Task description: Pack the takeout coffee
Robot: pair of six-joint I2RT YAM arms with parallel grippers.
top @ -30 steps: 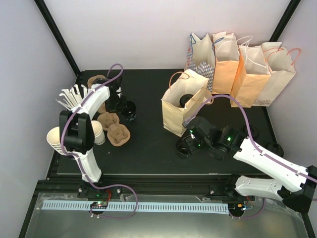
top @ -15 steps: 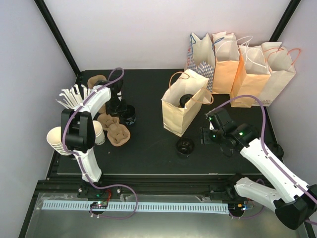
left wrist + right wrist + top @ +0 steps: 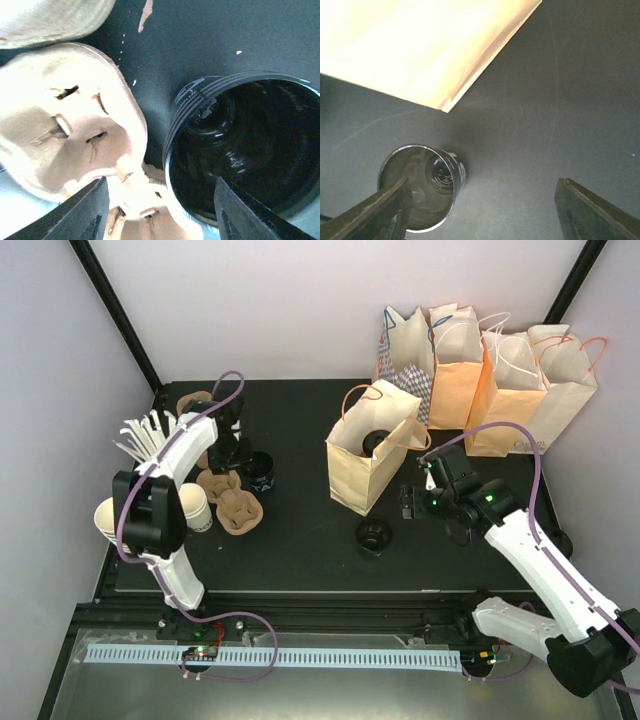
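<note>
White lettered cup (image 3: 198, 510) stands upright approx 7 o'clock of L gripper (image 3: 161, 185), fingers spread, grasping nothing, above a black cup (image 3: 240, 150); L arm (image 3: 185, 440) nearer; R gripper (image 3: 482, 182) likewise spread, empty.

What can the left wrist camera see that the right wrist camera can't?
Only the left wrist view shows the pale cardboard cup trays, right beside a lidless black cup. Only the right wrist view shows a corner of the tan paper bag, with another black cup standing near it. Both show the dark table and an open claw holding nothing: the left claw in one, the right claw in the other.
</note>
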